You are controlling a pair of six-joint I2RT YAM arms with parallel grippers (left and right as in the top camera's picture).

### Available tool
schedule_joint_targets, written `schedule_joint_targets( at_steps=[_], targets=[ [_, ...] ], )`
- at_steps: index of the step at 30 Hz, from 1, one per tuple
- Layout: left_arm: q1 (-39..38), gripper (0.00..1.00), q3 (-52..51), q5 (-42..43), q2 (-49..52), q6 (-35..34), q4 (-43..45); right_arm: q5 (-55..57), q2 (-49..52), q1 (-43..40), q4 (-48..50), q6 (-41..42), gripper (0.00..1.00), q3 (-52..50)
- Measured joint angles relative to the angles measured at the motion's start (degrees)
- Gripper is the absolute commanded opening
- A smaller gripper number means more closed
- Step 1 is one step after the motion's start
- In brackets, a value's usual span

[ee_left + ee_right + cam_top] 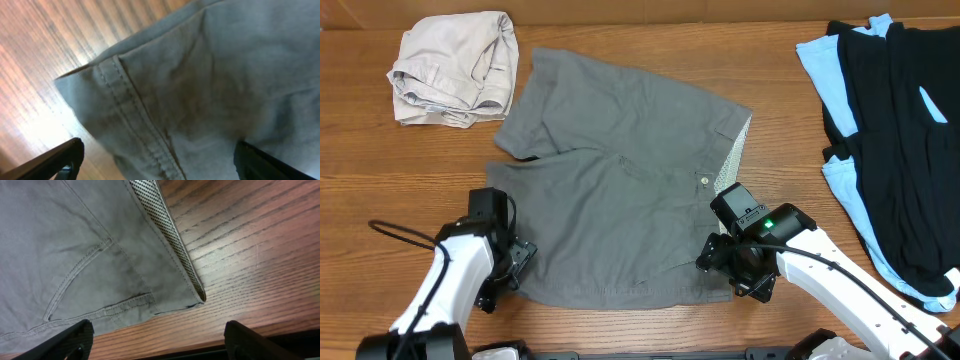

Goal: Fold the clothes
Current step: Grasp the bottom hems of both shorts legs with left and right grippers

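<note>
The mid-grey shorts (620, 190) lie spread flat in the middle of the table, a small button (705, 180) and pale waistband lining (735, 160) on their right side. My left gripper (512, 270) is open over the shorts' near-left hem corner (150, 100), fingers straddling the stitched hem. My right gripper (720, 262) is open at the near-right waistband corner (197, 292), above bare wood just off the fabric; the dotted lining (165, 230) shows there.
A crumpled beige garment (455, 65) lies at the far left. Black (900, 120) and light-blue (820, 55) garments are piled at the right edge. The table's front edge (200, 347) is close under my right gripper.
</note>
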Motion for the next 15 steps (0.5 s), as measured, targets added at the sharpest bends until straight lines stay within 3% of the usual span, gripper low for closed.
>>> schedule_joint_targets(
  at_steps=[2,6,8,15],
  targets=[
    [0.0,0.75,-1.6,0.2,-1.1,0.1,3.6,0.0,0.0,0.0,0.1,0.0,0.86,0.0],
    [-0.1,0.22,-3.8,0.3,-2.2,0.1,9.3,0.0,0.0,0.0,0.0,0.0,0.80,0.0],
    [-0.1,0.04,-3.9,-0.3,-2.2,0.3,10.2,0.0,0.0,0.0,0.0,0.4,0.75,0.0],
    [-0.1,0.04,-4.0,-0.2,-2.2,0.3,11.0,0.0,0.0,2.9,1.6,1.9,0.72,0.0]
  ],
)
